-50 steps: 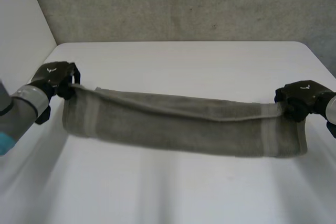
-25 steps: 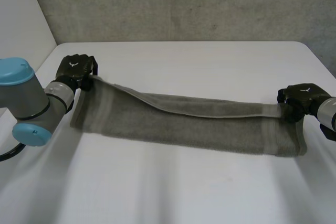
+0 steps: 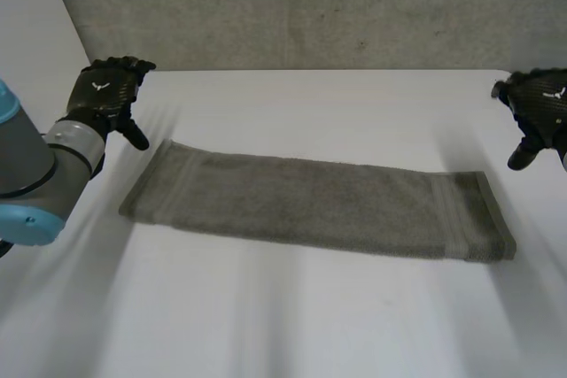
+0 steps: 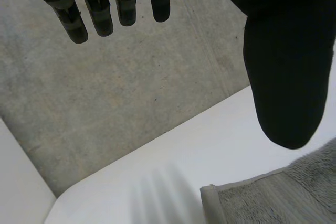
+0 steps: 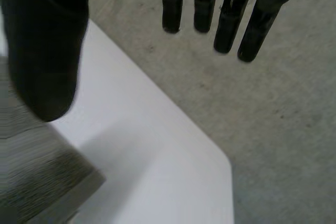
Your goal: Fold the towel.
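- Plain white bench [image 3: 310,307] pushed up against a rough grey wall [image 3: 310,6].
- The towel [image 3: 319,205] is a grey-green one. It lies flat on the bench as a long narrow strip, with a woven band near each short end.
- It runs from near the left hand [image 3: 108,95] across to near the right hand [image 3: 539,111], and neither is touching it.
- The left hand sits just past the towel's end corner, on the wall side. Its fingers [image 4: 73,22] are straight and spread away from the thumb [image 4: 283,77], with nothing in its grasp.
- In the left wrist view, that towel corner lies below the thumb tip.
- Same deal for the right hand: wide open and empty, fingers [image 5: 226,22] straight, thumb [image 5: 44,66] out to the side.
- In the right wrist view, the banded end of the towel lies on the bench under the thumb, well apart from the fingertips.
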Controlling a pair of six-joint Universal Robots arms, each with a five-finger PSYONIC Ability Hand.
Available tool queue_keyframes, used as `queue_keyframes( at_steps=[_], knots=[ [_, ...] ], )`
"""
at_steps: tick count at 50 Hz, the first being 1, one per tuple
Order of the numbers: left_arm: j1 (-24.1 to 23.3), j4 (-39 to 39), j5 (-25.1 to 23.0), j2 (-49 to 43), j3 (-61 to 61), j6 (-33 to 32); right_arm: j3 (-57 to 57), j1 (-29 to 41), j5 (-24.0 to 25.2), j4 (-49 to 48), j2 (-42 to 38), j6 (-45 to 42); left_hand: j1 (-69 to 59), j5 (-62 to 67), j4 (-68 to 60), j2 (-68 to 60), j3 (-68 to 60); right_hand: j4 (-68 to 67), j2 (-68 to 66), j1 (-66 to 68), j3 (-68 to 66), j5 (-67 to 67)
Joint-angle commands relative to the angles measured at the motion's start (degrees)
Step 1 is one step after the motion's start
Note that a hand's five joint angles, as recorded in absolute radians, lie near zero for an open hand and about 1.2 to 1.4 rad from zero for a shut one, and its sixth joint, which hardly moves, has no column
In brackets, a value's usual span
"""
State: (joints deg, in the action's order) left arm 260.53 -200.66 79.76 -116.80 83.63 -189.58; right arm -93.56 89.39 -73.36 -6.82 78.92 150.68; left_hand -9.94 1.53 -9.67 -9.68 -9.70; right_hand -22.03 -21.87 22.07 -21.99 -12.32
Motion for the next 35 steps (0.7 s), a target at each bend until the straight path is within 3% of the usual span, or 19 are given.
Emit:
queue_keyframes(
  at_steps=[1,9,18,27,35],
  knots=[
    [0.15,0.0,-0.13,6.23,8.39,0.0,-1.35,-0.36,1.02,11.81,0.18,-1.35,-0.78,-0.81,-1.05,-1.04,-1.01,-5.37,-5.53,5.33,-5.41,-5.08],
    [0.15,-1.23,-0.57,12.91,18.94,0.08,-11.27,-0.71,7.87,9.3,0.1,-6.62,-0.61,-0.98,-0.88,-0.87,-0.85,-1.17,-1.34,1.13,-1.21,-0.89],
    [-0.64,-3.16,-0.49,13.35,22.36,0.26,-17.35,-2.56,7.09,-0.9,-4.11,-7.33,-0.45,-1.14,-0.71,-0.7,-0.68,-3.69,-3.85,3.65,-3.73,-3.4],
    [-0.64,-3.16,-0.57,13.35,22.98,0.26,-17.09,-2.82,4.19,-3.11,-5.7,-7.6,-0.44,-1.15,-0.71,-0.7,-0.68,-7.39,-7.55,7.35,-7.43,-7.1],
    [-0.64,-3.25,-0.57,13.35,23.15,0.26,-16.83,-2.82,3.66,-4.69,-8.52,-9.0,-0.44,-1.15,-0.71,-0.7,-0.68,-24.05,-24.21,24.01,-24.09,-23.76]
  ],
)
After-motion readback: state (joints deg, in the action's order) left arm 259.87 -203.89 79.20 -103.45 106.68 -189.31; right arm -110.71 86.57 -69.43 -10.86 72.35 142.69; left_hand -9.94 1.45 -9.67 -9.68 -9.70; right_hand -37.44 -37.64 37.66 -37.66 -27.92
